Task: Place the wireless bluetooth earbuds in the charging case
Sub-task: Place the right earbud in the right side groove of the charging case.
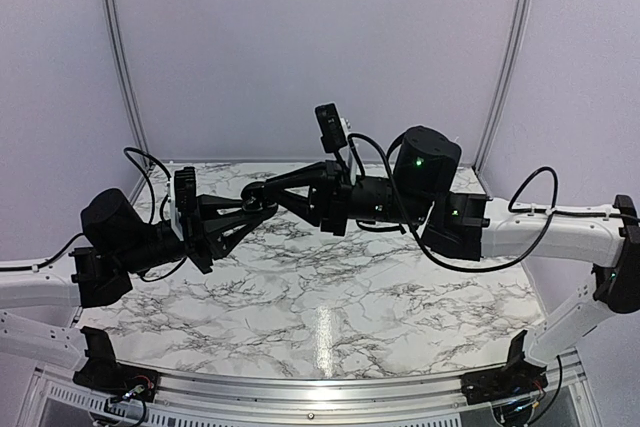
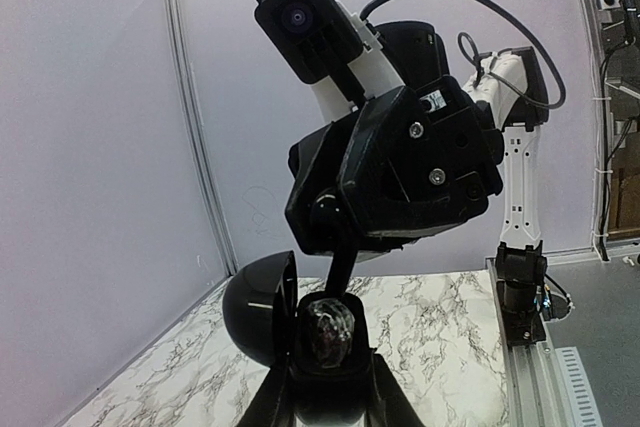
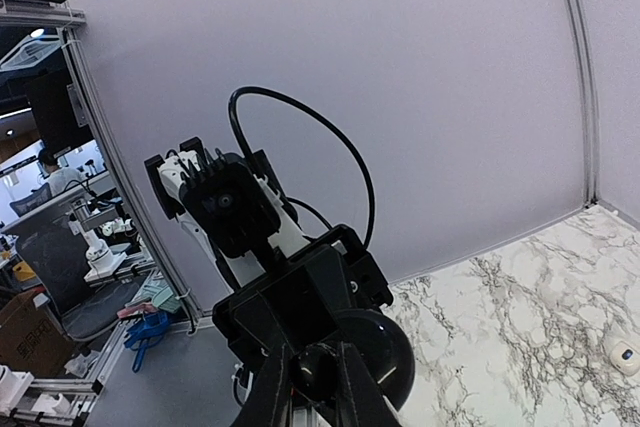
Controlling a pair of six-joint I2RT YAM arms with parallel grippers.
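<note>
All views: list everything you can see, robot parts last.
black round case: one, black, lid open, held mid-air between the left fingers
glossy dark piece: one, inside the case; possibly an earbud, cannot tell
small white piece: one, white with a dark spot, on the table, seen in the right wrist view only
table: one, white-grey marble
walls: pale lilac, behind and at both sides
left fingers: black, shut on the case
right fingers: black, shut, tips at the open case
arms: two, white with black wrists; left arm, right arm
</note>
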